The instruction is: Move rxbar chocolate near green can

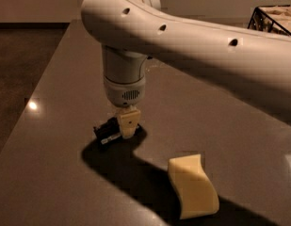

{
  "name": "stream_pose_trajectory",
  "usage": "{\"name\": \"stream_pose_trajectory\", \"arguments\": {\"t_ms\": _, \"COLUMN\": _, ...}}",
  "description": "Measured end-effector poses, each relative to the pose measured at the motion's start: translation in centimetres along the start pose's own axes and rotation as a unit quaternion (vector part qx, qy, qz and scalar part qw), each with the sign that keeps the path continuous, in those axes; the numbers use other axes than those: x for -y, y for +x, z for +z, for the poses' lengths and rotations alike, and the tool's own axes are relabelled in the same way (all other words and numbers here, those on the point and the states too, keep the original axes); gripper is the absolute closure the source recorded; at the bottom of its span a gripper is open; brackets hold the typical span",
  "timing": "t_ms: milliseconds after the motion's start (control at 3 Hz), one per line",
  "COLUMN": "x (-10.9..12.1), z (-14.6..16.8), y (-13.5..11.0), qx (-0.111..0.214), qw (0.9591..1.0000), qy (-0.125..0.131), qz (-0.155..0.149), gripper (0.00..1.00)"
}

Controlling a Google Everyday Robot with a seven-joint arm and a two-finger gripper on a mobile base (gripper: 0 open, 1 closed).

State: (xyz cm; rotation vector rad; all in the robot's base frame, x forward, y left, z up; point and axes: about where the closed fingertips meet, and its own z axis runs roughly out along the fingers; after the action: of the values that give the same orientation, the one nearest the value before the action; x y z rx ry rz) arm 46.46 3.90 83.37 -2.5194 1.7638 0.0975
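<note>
We see the gripper [127, 126] pointing down over the table [51, 173], its fingers closing on the rxbar chocolate [106, 132]. The bar juts out leftward, tilted, up and left of the yellow sponge [192, 192].

One bar [106, 132] at end effector [126, 131], one sponge [192, 188]

The dark, glossy table [51, 173] carries a pale yellow wavy sponge [192, 192] in the foreground and a wire basket [272, 19] at its far right. Left of the sponge and apart from it is the black bar [106, 132]; whether it lies flat cannot be told. The claw [127, 130] points down at the table, right at the bar.
</note>
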Motion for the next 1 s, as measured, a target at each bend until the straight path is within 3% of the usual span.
{"name": "stream_pose_trajectory", "arguments": {"t_ms": 333, "x": 0.0, "z": -0.4, "y": 0.0, "qx": 0.0, "qw": 1.0, "qy": 0.0, "qz": 0.0, "gripper": 0.87}}
{"name": "stream_pose_trajectory", "arguments": {"t_ms": 667, "x": 1.6, "z": -2.8, "y": 0.1, "qx": 0.025, "qw": 0.9995, "qy": 0.007, "qz": 0.015, "gripper": 1.0}}
{"name": "stream_pose_trajectory", "arguments": {"t_ms": 1000, "x": 4.8, "z": -5.5, "y": 1.2, "qx": 0.068, "qw": 0.9956, "qy": 0.002, "qz": 0.065, "gripper": 1.0}}
